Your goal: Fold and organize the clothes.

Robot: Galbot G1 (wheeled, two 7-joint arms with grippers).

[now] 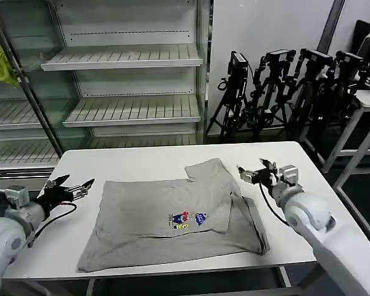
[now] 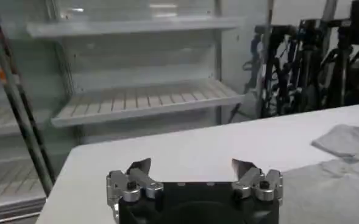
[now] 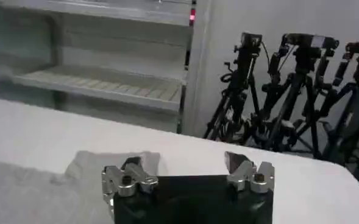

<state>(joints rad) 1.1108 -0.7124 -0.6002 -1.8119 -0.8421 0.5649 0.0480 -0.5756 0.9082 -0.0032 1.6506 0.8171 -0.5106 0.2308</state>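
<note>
The light grey T-shirt point(image 1: 166, 216) lies partly folded on the white table point(image 1: 142, 163), its small coloured graphic point(image 1: 187, 219) facing up and one sleeve point(image 1: 207, 170) turned toward the back. My left gripper point(image 1: 75, 186) hovers open just off the shirt's left edge, holding nothing. My right gripper point(image 1: 254, 170) is open beside the shirt's right shoulder, also holding nothing. The left wrist view shows open jaws over bare table with the shirt point(image 2: 344, 164) off to one side. In the right wrist view the sleeve point(image 3: 100, 163) lies just past the open jaws.
Empty metal shelving point(image 1: 123, 74) stands behind the table, with a yellow-green cloth point(image 1: 3, 65) on its left end. A row of black tripods point(image 1: 283, 86) lines the back right wall. More white tables point(image 1: 364, 117) stand at the right.
</note>
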